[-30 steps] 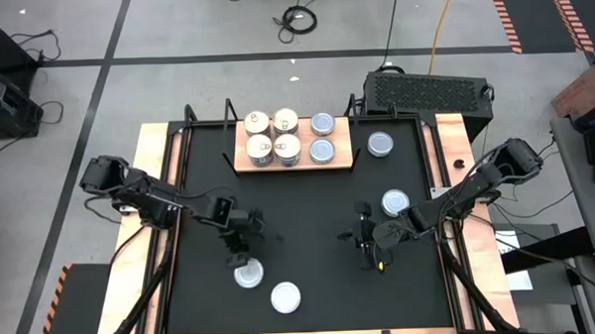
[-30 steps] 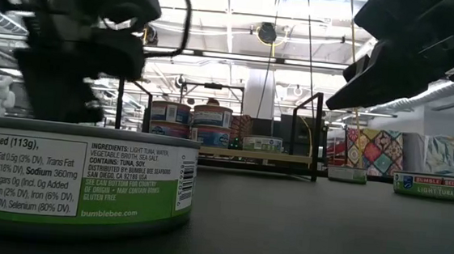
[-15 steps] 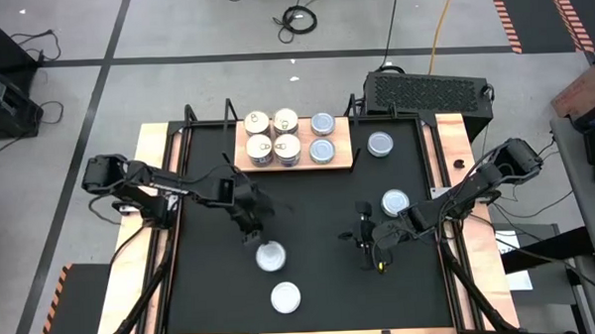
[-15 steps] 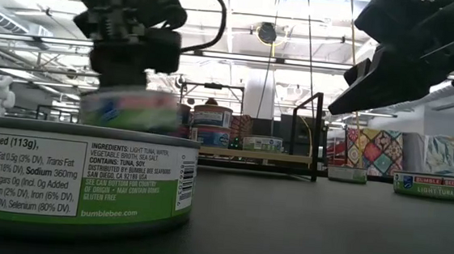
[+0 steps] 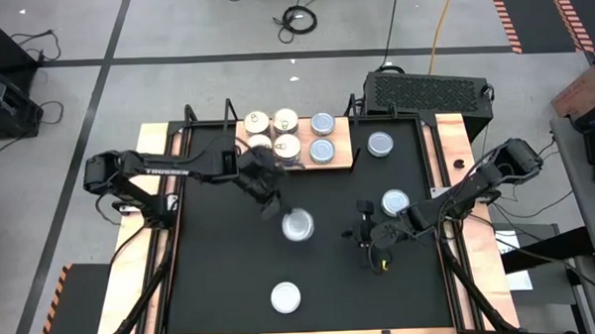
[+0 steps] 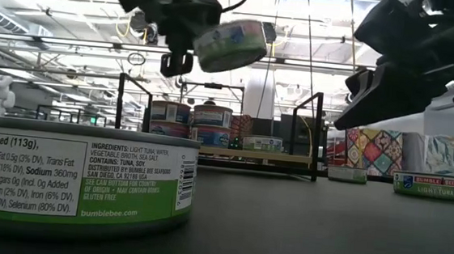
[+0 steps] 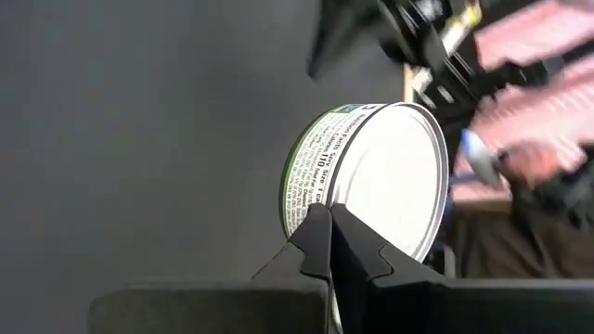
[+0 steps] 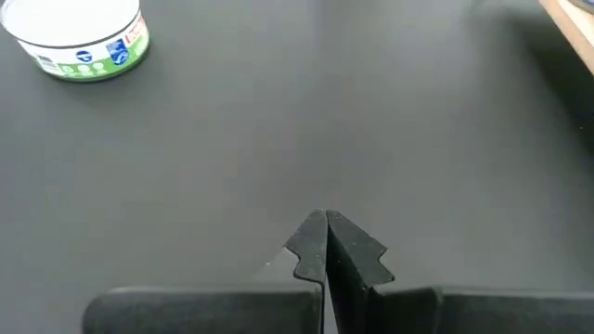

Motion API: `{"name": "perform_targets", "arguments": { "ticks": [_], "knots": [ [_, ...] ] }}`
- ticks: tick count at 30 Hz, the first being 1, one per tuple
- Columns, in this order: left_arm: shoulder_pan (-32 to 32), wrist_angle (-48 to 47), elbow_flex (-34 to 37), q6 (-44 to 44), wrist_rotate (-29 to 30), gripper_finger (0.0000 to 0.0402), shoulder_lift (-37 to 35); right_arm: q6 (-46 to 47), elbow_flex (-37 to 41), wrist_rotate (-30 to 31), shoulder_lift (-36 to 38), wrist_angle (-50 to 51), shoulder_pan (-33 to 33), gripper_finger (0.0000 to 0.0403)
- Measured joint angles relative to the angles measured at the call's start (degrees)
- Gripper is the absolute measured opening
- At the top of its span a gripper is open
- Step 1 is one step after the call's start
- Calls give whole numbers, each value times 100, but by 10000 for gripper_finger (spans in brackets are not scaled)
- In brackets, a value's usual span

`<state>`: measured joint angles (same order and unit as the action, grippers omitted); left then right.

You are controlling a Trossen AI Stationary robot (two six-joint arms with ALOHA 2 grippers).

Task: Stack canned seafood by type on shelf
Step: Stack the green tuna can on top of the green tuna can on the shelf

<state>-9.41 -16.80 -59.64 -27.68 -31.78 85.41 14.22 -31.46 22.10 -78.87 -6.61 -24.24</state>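
Note:
My left gripper [image 5: 276, 202] is shut on a seafood can [image 5: 298, 225] with a plain pale top and a green-and-white label [image 7: 371, 176], held in the air over the table's middle [image 6: 229, 44]. The shelf [image 5: 343, 157], a light wooden board at the far edge, carries several cream-topped cans [image 5: 273, 136] on its left and two silvery-blue ones [image 5: 321, 136] on its right. My right gripper [image 5: 366, 240] hangs shut and empty over the table's right half [image 8: 327, 227]. My left gripper pinches the can's rim [image 7: 320, 206] between its two fingertips, where the label wall meets the flat top. The fingers come slanting down from the table's left. The can is lifted clear of the table and tilted, jutting out beyond the fingertips.
Loose cans stand on the black tabletop: one near the front edge [image 5: 285, 297], large in the low view's foreground [image 6: 77, 180], one by my right arm [image 5: 395, 201], one right of the shelf [image 5: 380, 143]. Black rods [image 6: 317, 134] rise at the shelf's ends.
My left gripper has taken the can from the table's near-left part, lifted it clear and carried it up, toward the right and the far edge. The can, flat on the table before, now hangs tilted. My right gripper has stayed in place.

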Motion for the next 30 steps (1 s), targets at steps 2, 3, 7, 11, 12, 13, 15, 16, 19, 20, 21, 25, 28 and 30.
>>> {"name": "perform_targets", "arguments": {
  "ticks": [2,3,7,11,12,13,15,16,19,20,21,25,28,30],
  "knots": [
    [-194,-322,-268,-7,155,0,0,-13,0,-144,0,0,77,0],
    [-299,-414,-375,-28,218,0,0,-25,0,-279,0,0,126,0],
    [-723,-499,-714,-46,517,0,0,-145,0,-741,0,1,349,0],
    [-1189,-474,-992,-39,675,0,74,-387,0,-776,0,4,559,0],
    [-1306,-465,-1057,-37,675,0,112,-465,2,-840,0,4,626,0],
    [-1419,-501,-1130,-41,673,0,162,-549,0,-920,2,4,704,0],
    [-1625,-559,-1318,-47,666,0,311,-684,0,-1056,2,2,872,0],
    [-1722,-556,-1412,-71,659,0,401,-735,0,-1062,1,0,957,0],
    [-2023,-677,-1711,-292,659,0,735,-933,1,-1077,0,-6,1246,0],
    [-2111,-669,-1823,-317,640,0,872,-1018,0,-1147,1,-3,1356,0],
    [-2201,-662,-1951,-329,599,0,1015,-1094,0,-1260,0,-7,1471,0],
    [-2514,-645,-2635,-185,327,0,1640,-1407,0,-1755,1,-7,1973,0],
    [-2740,-645,-3267,-65,98,0,2182,-1593,0,-2065,1,-9,2349,0],
    [-2878,-654,-3710,-46,31,0,2530,-1650,0,-2219,2,-11,2565,0]
  ]
}}
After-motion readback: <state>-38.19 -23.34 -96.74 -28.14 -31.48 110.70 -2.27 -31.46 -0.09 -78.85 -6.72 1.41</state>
